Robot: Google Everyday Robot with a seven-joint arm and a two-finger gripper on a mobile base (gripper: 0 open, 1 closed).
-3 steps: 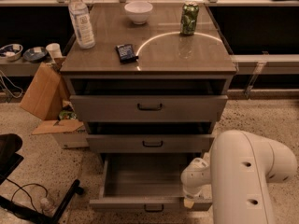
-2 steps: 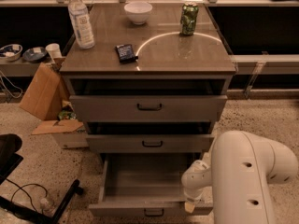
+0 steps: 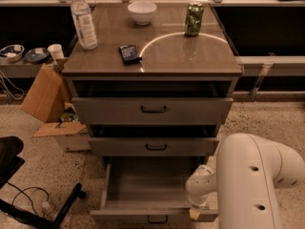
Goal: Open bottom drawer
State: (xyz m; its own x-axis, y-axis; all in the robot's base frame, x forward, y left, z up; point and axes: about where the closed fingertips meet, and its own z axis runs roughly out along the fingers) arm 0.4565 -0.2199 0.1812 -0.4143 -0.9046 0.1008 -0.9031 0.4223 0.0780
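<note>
The bottom drawer (image 3: 150,185) of the grey cabinet stands pulled out toward me, and its plain grey interior shows. Its slim front (image 3: 119,216) runs along the lower edge of the view, with the small dark pull handle (image 3: 157,219) at its centre. My gripper (image 3: 195,213) is at the right end of that front, low in the view, under my white wrist (image 3: 204,182). My white arm (image 3: 252,185) fills the lower right corner and hides the drawer's right side.
The top drawer (image 3: 152,109) and middle drawer (image 3: 153,146) sit slightly out. On the cabinet top are a water bottle (image 3: 83,20), a white bowl (image 3: 142,11), a green can (image 3: 193,19) and a dark packet (image 3: 128,54). Cardboard boxes (image 3: 45,97) and a black chair base (image 3: 28,194) stand to the left.
The bottom drawer has slid further out toward me, and my wrist and gripper have moved out with its front. Nothing on the cabinet top has moved.
</note>
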